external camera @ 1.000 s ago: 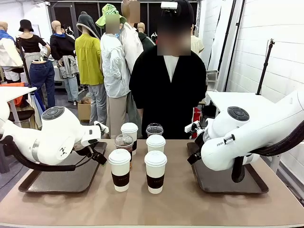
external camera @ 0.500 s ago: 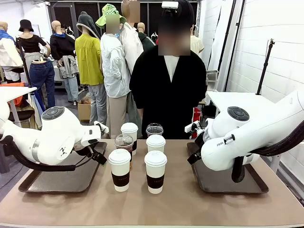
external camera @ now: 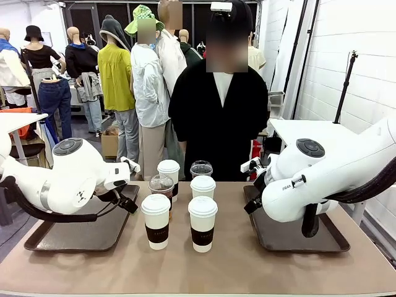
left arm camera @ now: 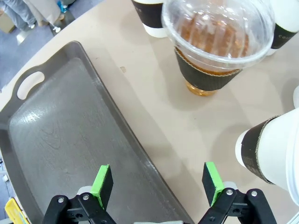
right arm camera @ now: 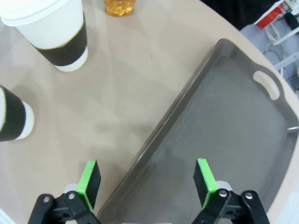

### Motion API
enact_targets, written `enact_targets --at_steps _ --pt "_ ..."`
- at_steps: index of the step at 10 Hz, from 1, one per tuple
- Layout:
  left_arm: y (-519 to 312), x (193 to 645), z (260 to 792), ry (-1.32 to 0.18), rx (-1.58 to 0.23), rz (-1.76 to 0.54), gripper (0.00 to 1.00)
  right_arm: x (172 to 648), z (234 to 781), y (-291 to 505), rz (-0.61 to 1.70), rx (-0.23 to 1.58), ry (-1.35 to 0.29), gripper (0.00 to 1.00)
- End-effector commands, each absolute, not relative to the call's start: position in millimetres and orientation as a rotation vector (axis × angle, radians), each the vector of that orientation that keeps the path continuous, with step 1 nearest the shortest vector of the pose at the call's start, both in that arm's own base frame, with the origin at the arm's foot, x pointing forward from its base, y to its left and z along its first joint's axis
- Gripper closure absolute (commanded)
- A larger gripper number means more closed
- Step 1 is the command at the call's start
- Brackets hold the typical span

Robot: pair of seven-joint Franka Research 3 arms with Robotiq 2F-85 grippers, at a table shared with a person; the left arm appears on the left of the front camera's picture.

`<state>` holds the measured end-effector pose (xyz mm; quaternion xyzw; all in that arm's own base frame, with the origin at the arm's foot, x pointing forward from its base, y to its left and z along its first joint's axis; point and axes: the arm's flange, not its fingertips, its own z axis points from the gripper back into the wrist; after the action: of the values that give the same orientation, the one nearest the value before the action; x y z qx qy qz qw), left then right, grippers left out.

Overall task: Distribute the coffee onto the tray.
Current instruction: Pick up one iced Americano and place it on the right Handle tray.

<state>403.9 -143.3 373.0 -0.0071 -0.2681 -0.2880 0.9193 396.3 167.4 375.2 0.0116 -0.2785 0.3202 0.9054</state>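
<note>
Opening step, I judge: the left end effector [left arm camera: 158, 181] and right end effector [right arm camera: 147, 180] hang released and empty, flanking the six cups [external camera: 202, 223]; next, grasp one.

The white right robot arm [external camera: 297, 195] bears small dark print on its rounded housing, starting "FRA"; the rest cannot be read. Left of that arm, the white paper cups with white lids and dark brown sleeves [external camera: 156, 223] carry pale lettering too small to read.
</note>
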Motion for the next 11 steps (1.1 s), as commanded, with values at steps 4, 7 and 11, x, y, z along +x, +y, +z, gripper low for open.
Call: enact_targets --at_steps 4,7,11 --pt "-140.7 393.3 438.7 -0.554 0.009 -0.583 0.00 395.5 444.6 152.3 0.713 0.161 -0.568 0.00" --pt "-140.5 381.2 484.9 -0.560 0.028 -0.581 0.00 381.4 496.9 147.6 0.776 0.178 -0.627 0.00" --pt "-148.1 362.4 529.3 -0.579 -0.014 -0.626 0.00 371.3 521.0 146.8 0.819 0.169 -0.651 0.00"
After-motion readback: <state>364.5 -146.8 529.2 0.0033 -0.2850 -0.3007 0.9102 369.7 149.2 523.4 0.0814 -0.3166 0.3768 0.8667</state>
